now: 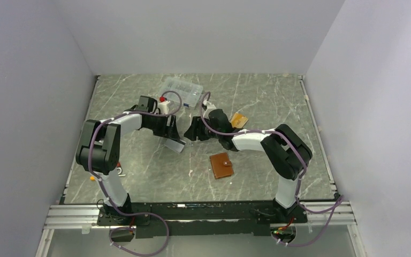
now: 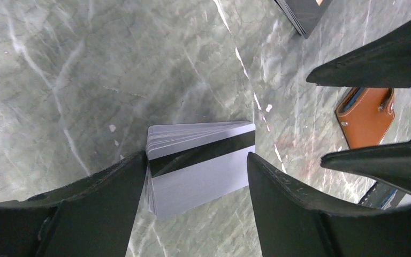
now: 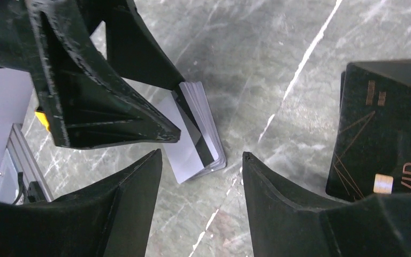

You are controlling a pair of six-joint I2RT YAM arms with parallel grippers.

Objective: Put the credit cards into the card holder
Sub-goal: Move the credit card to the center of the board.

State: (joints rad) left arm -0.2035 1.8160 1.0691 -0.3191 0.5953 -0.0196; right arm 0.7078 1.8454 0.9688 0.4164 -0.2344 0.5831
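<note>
Left gripper (image 2: 197,158) clasps cards (image 2: 206,179), right gripper (image 3: 201,155) spread

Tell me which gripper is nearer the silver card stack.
Left. The left gripper has the silver card stack between its fingers; the right gripper stands open just beside it, apart from the cards.

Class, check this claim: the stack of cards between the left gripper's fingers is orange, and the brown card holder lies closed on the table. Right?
No: the stack of cards between the fingers of the left gripper is silver-grey, not orange, as the left wrist view shows. The brown card holder does lie closed on the table.
</note>
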